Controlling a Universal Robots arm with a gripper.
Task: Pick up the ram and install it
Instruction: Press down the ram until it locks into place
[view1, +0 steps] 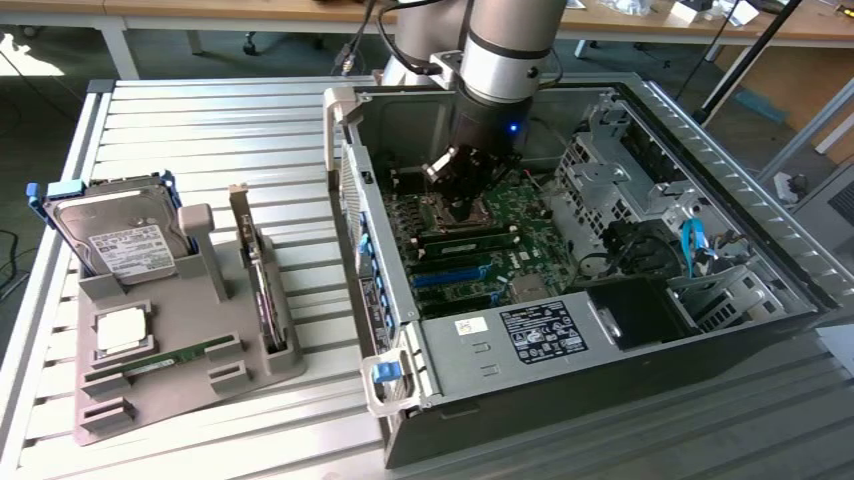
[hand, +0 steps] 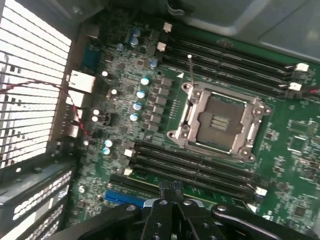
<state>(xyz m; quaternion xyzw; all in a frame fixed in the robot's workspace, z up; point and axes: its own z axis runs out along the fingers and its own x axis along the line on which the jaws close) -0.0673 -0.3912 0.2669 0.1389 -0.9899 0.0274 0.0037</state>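
1. Arm (view1: 507, 60): reaches down into the open case (view1: 747, 200), over the motherboard (view1: 521, 235).
2. Gripper (hand: 169, 187): fingers pressed together, tips just above a green ram stick (hand: 200, 192) seated in a slot (hand: 195, 172) beside the CPU socket (hand: 220, 120). Whether the tips touch the stick cannot be told.
3. Ram, installed: in the exterior view, a green stick (view1: 474, 242) lies in the slot bank just below the gripper.
4. Ram, spare: a second green stick (view1: 167, 358) lies flat in the grey holder (view1: 174, 390) on the table (view1: 200, 130), at the exterior view's left.
5. Holder, other contents: hard drive (view1: 120, 240) standing upright; dark card (view1: 260, 290) standing on edge; CPU chip (view1: 120, 328) lying flat.
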